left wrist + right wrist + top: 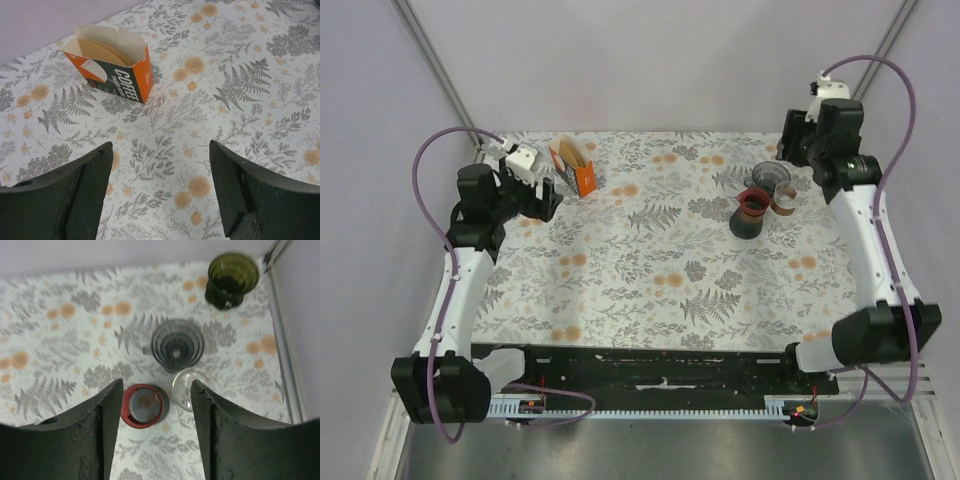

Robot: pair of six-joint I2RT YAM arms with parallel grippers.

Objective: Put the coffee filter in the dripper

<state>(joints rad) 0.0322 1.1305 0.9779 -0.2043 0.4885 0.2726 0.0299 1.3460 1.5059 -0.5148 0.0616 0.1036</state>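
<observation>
Left gripper (160, 167) and right gripper (156, 400) both hang released, holding nothing.
We see the coffee filter (100, 50) standing inside the open orange box (122, 80) on the tabletop (240, 60), ahead of the left gripper; below the right gripper are a red-rimmed cup (144, 406) and, just beyond it, the grey ribbed dripper (177, 345).

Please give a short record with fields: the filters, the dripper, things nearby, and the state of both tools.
filters: brown paper filters inside open orange cardboard box, far left
dripper: grey ribbed cone dripper, far right, no filter inside
nearby: red-rimmed round cup, dark green glass vessel
left tool: open, empty, facing the box
right tool: open, empty, facing the dripper
</observation>
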